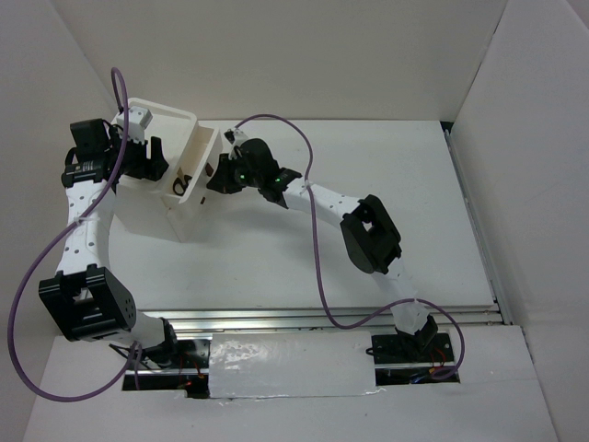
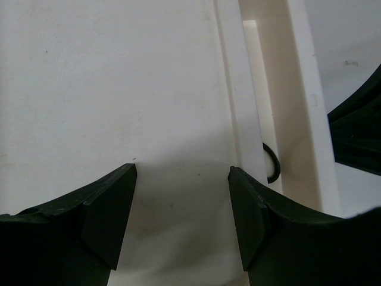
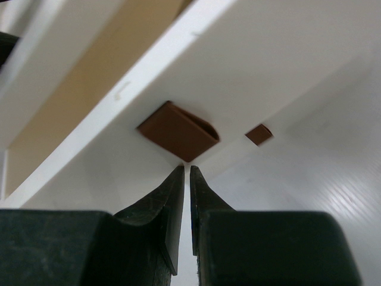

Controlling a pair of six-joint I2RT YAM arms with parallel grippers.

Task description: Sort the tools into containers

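The white cabinet (image 1: 171,118) stands at the back left. One white drawer (image 1: 201,147) is pulled out, with the black-handled scissors (image 1: 182,182) lying in it. My left gripper (image 1: 155,164) is open and empty against the cabinet's white face (image 2: 119,89). A black scissor loop (image 2: 272,164) shows through a slot to its right. My right gripper (image 1: 213,177) is shut and empty, its tips (image 3: 186,170) just below the drawer's red-brown handle (image 3: 177,131) without holding it. A second handle (image 3: 259,134) shows beyond. The screwdrivers and the tape roll are out of view.
White enclosure walls (image 1: 515,110) rise at the back and on both sides. Purple cables (image 1: 317,258) loop over both arms. A metal rail (image 1: 322,318) runs along the near table edge. Part of the right arm (image 2: 357,131) shows dark at the right of the left wrist view.
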